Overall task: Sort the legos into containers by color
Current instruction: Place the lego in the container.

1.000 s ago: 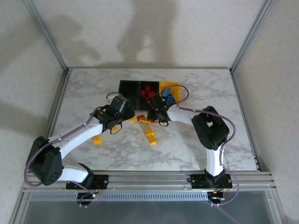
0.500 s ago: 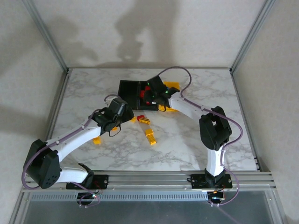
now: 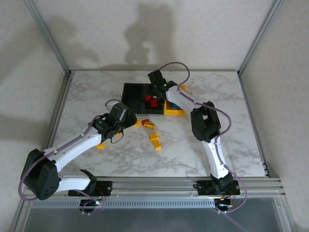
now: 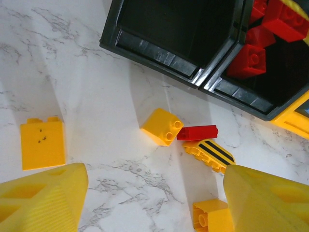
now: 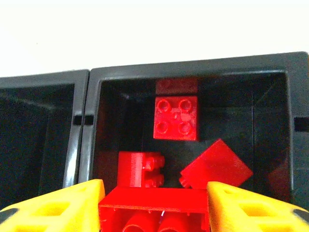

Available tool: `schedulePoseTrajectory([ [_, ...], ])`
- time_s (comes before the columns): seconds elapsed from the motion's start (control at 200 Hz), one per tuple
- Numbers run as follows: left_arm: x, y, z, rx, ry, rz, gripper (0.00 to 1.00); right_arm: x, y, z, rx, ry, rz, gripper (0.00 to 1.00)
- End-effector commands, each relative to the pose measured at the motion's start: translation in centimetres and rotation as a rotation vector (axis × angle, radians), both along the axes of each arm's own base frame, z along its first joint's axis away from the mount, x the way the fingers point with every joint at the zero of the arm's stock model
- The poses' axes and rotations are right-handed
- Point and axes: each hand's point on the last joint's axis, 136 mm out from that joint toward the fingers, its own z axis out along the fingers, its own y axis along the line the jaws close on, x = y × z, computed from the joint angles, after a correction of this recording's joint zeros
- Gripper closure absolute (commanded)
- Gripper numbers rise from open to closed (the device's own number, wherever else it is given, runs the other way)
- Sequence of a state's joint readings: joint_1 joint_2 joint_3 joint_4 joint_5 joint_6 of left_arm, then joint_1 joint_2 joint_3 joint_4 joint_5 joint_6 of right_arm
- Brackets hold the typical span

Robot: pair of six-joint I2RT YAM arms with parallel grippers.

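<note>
No legible text, numbers, brand names or labels. Sole printed marking: black diagonal stripes on one yellow lego [image 4: 208, 154] lying on the counter [image 4: 96, 121]; not readable as characters.

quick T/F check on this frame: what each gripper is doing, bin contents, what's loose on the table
1. The right gripper holds a red brick above the middle black bin. True.
2. The left gripper is closed on a yellow brick. False: its jaws are open and hold nothing, above the table.
3. The middle black bin contains blue bricks. False: the bricks inside are red.
4. A loose red brick lies on the table beside yellow bricks. True.
5. The yellow bin is at the left end of the row. False: it is at the right end.
</note>
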State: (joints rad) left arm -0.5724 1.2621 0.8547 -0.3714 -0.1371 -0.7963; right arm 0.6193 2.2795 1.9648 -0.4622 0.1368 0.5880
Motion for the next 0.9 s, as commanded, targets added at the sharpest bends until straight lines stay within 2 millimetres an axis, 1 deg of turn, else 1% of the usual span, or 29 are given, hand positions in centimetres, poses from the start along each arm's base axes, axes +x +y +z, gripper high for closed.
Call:
schedulePoseTrajectory([
  [0.0,-0.6,0.6,-0.4,-0.005,0.018,0.019,0.26,0.7,-0.3,0.4,-0.004,-0.003,0.002,0.38],
  [0.075,-0.6,0.6,-0.4,-0.005,0.019,0.017,0.26,0.7,-0.2,1.3,0.007,-0.018,0.010,0.36],
  [0.16,-0.5,0.5,-0.5,-0.004,0.022,0.018,0.26,0.3,-0.2,2.2,0.013,-0.028,0.016,0.37],
  [0.22,-0.5,0.5,-0.5,-0.003,0.023,0.018,0.26,-0.5,-0.1,2.8,0.020,-0.036,0.029,0.38],
  [0.24,-0.4,0.5,-0.5,-0.004,0.023,0.018,0.26,-0.8,0.0,3.4,0.028,-0.046,0.036,0.38],
  [0.275,-0.4,0.5,-0.5,-0.006,0.023,0.018,0.26,-1.7,0.2,3.4,0.031,-0.050,0.054,0.38],
  [0.29,-0.4,0.5,-0.5,-0.006,0.022,0.018,0.26,-2.0,0.2,3.9,0.038,-0.058,0.061,0.38],
  [0.335,-0.5,0.6,-0.5,-0.008,0.022,0.021,0.25,-3.3,0.3,4.3,0.044,-0.066,0.084,0.38],
  [0.345,-0.5,0.6,-0.5,-0.006,0.021,0.021,0.25,-3.6,0.3,4.4,0.046,-0.066,0.090,0.38],
  [0.35,-0.5,0.6,-0.5,-0.006,0.022,0.021,0.25,-3.8,0.3,4.1,0.043,-0.062,0.092,0.38],
  [0.421,-0.7,0.7,-0.6,-0.010,0.025,0.023,0.25,-5.9,0.5,4.8,0.053,-0.073,0.136,0.38],
  [0.486,-1.0,0.9,-0.8,-0.019,0.029,0.028,0.25,-8.0,0.4,4.5,0.051,-0.063,0.172,0.38],
  [0.551,-1.1,1.2,-0.9,-0.030,0.029,0.033,0.25,-9.4,0.1,4.2,0.063,-0.051,0.205,0.38],
  [0.566,-1.1,1.3,-0.9,-0.033,0.029,0.036,0.25,-10.5,0.9,4.0,0.062,-0.043,0.235,0.38],
  [0.676,-1.4,1.7,-0.9,-0.037,0.032,0.046,0.25,-13.0,1.5,2.4,0.022,-0.014,0.303,0.38],
  [0.756,-1.6,1.9,-0.8,-0.038,0.030,0.051,0.25,-14.0,1.6,1.2,0.005,0.007,0.330,0.37],
  [0.896,-2.0,2.5,-0.7,-0.047,0.022,0.066,0.25,-14.7,1.9,-0.4,-0.016,0.037,0.361,0.37],
])
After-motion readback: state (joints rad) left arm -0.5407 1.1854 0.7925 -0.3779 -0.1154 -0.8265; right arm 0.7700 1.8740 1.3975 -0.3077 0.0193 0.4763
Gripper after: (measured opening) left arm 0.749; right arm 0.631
